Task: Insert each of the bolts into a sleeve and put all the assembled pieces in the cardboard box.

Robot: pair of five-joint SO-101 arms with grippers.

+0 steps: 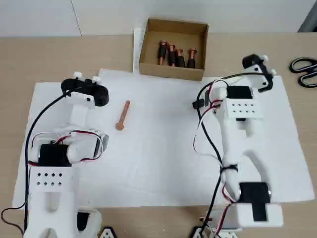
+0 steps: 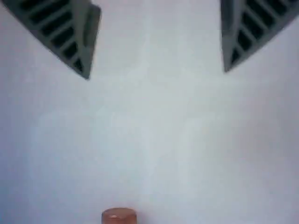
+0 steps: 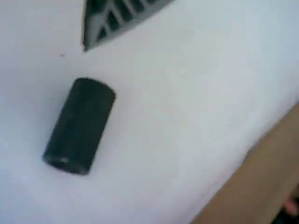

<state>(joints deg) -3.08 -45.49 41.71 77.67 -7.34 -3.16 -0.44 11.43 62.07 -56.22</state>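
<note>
A copper bolt point(image 1: 123, 115) lies loose on the white paper, just right of my left gripper point(image 1: 85, 83). In the left wrist view that gripper point(image 2: 156, 70) is open over bare paper, and the bolt's end point(image 2: 119, 217) shows apart from its fingers. My right gripper point(image 1: 257, 69) is over the paper just in front of the cardboard box. Its one visible finger point(image 3: 117, 18) hangs above a black sleeve point(image 3: 79, 126), which lies on its side untouched. The cardboard box point(image 1: 148, 47) at the back holds several bolts fitted in sleeves point(image 1: 176, 54).
Scissors point(image 1: 304, 69) lie on the wooden table at the far right. The white paper sheet point(image 1: 163, 158) covers the middle of the table. The cardboard box's wall runs close to the black sleeve.
</note>
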